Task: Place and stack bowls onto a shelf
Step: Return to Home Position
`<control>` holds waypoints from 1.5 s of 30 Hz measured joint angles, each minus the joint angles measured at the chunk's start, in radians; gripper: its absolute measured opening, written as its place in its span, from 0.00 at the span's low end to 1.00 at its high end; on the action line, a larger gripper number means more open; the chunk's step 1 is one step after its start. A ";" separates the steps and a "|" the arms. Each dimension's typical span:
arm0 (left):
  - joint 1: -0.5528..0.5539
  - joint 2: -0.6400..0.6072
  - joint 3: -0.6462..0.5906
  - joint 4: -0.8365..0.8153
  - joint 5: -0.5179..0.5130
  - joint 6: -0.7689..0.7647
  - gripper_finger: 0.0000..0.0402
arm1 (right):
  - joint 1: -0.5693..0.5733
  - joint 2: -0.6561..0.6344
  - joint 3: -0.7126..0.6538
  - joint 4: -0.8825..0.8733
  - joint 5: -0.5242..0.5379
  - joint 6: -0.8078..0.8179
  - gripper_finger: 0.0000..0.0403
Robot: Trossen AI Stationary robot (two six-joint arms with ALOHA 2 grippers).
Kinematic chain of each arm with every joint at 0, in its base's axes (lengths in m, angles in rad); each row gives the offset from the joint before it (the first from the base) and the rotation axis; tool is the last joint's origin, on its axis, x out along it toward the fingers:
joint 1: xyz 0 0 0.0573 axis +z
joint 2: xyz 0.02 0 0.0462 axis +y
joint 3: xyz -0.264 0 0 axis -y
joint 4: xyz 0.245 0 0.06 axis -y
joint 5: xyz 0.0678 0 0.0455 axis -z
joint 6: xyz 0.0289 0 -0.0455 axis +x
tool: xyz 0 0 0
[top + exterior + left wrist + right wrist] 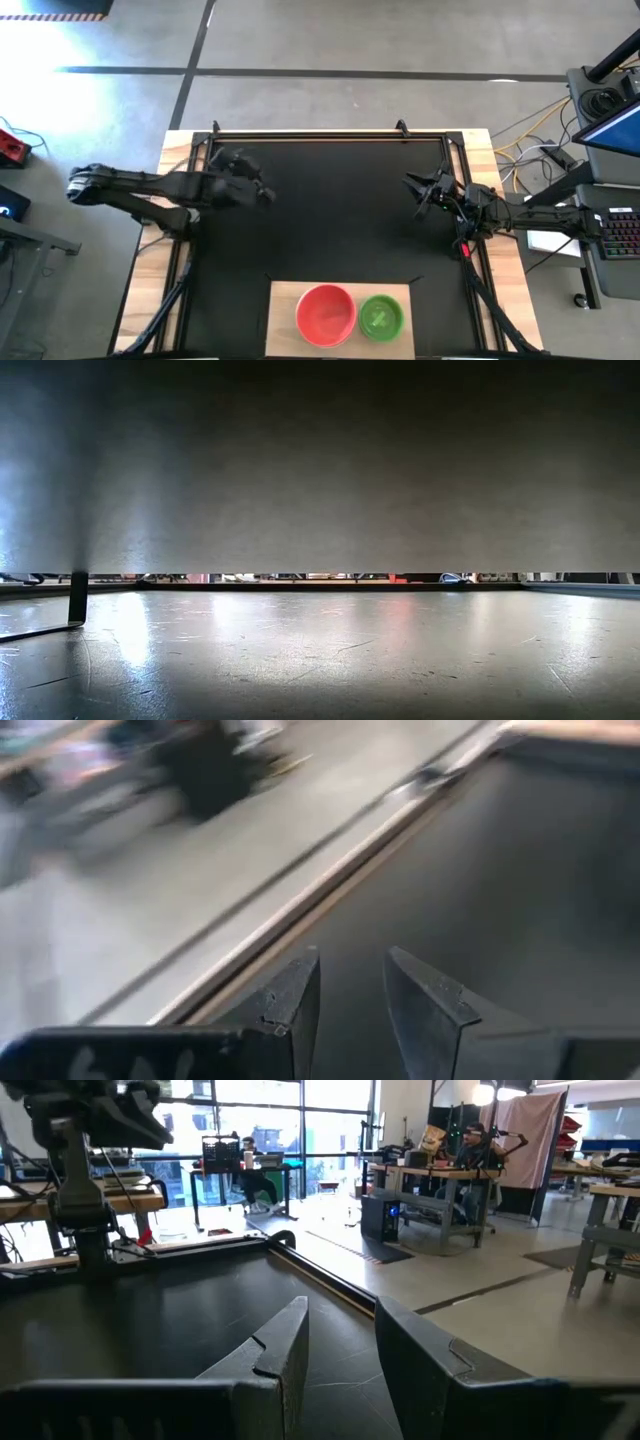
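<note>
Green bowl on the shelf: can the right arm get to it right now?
Probably yes. The green bowl sits open-topped on the shelf beside the red bowl, and only bare black mat lies between it and the right end effector, which holds nothing.

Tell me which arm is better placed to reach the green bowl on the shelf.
Right, likely. The right tool hangs nearer the green bowl on the shelf; the left tool is farther off, with the red bowl on its side of the green one.
</note>
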 joint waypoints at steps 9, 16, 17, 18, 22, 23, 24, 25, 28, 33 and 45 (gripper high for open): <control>0.172 -0.321 -0.406 0.563 0.481 0.223 0.24 | 0.000 0.000 0.000 0.000 0.000 0.000 0.27; 0.226 -0.516 -0.630 0.848 0.556 0.232 0.24 | 0.000 0.000 0.000 0.000 0.000 0.000 0.27; 0.226 -0.538 -0.656 0.878 0.557 0.240 0.24 | 0.000 0.000 0.000 0.000 0.000 0.000 0.27; 0.226 -0.557 -0.680 0.907 0.557 0.252 0.24 | 0.000 0.000 0.000 0.000 0.000 0.000 0.27; 0.226 -0.626 -0.764 0.992 0.558 0.307 0.24 | 0.000 0.000 0.000 0.000 0.000 0.000 0.27; 0.226 -0.642 -0.781 1.001 0.558 0.324 0.24 | 0.000 0.000 0.000 0.000 0.000 0.000 0.27; 0.226 -0.659 -0.796 1.005 0.559 0.340 0.24 | 0.000 0.000 0.000 0.000 0.000 0.000 0.27; 0.226 -0.675 -0.809 1.008 0.559 0.353 0.24 | 0.000 0.000 0.000 0.000 0.000 0.000 0.27; 0.228 -0.729 -0.844 1.017 0.560 0.390 0.24 | 0.000 0.000 0.000 0.000 0.000 0.000 0.27; 0.249 -0.808 -0.876 1.018 0.560 0.409 0.24 | 0.000 0.000 0.000 0.000 0.000 0.000 0.27; 0.297 -0.960 -0.929 0.993 0.560 0.408 0.24 | 0.000 0.000 0.000 0.000 0.000 0.000 0.27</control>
